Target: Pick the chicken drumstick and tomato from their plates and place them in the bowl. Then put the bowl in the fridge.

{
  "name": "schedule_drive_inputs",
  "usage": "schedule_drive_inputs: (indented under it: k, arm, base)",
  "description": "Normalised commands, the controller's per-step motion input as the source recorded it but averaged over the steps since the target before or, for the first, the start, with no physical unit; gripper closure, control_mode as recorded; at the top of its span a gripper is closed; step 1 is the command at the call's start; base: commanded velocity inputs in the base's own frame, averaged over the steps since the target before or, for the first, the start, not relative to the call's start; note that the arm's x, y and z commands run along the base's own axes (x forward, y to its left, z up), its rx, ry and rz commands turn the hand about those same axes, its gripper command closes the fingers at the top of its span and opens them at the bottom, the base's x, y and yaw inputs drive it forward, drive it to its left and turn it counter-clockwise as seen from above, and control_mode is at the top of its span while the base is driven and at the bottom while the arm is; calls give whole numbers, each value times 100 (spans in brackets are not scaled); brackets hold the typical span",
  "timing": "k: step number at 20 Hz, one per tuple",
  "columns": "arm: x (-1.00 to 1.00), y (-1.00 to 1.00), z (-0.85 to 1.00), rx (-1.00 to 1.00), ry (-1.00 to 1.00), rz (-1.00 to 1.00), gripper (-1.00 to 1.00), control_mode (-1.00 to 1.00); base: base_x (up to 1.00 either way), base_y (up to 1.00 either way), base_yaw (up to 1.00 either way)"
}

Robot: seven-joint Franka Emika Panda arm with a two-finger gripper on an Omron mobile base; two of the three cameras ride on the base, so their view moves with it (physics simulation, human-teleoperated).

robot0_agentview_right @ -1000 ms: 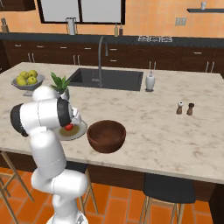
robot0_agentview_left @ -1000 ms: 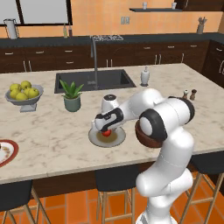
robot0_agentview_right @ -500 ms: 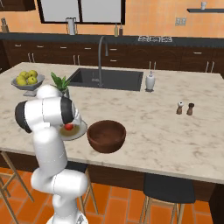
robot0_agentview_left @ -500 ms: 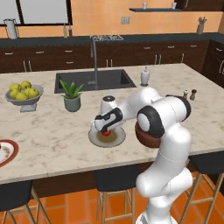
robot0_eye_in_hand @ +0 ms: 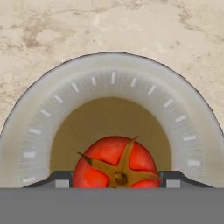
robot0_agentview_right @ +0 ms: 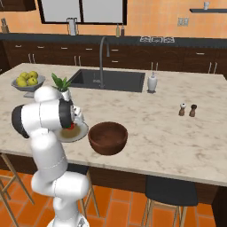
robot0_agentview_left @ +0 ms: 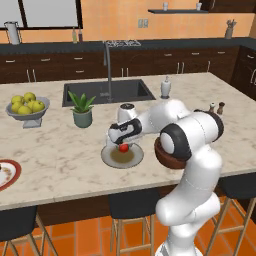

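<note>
A: Fingers [robot0_eye_in_hand: 115,183] just above the grey-rimmed plate [robot0_eye_in_hand: 52,109], one tip either side of the tomato [robot0_eye_in_hand: 116,162]; closed on it.

B: Tomato's just above the brown centre; the wooden bowl [robot0_agentview_right: 107,137] stands just beside that plate on the table [robot0_agentview_right: 168,128].

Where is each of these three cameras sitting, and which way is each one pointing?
Left base view: behind the arm on its left, facing forward and down over the marble island; the white arm rises at lower right, its hand at the small round red tomato held just above the grey-rimmed plate with the brownish centre.
Right base view: behind on the right; the arm rises at lower left beside the deep dark brown wooden bowl.
Hand view: looks straight down at the tomato, dark fingertips flanking it.
All three views share the tomato and plate.
</note>
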Motion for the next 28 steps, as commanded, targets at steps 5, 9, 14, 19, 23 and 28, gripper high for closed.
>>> schedule_drive_inputs:
  k: [5, 9, 14, 19, 23, 28]
  arm:
    - [-81, -78, 100, 14, 0, 0, 100, -100]
    - [-97, -100, 91, 9, 0, 0, 100, -100]
    - [-79, -99, 78, 3, 0, 0, 100, -100]
    - [-42, -100, 23, -2, 0, 0, 100, -100]
    - [22, -65, -52, -9, 0, -1, 100, -100]
    - [70, -11, -67, -4, 1, 0, 100, -100]
  base:
    - [0, 0, 0]
    - [0, 0, 0]
    - [0, 0, 0]
    - [0, 0, 0]
    - [0, 0, 0]
    - [0, 0, 0]
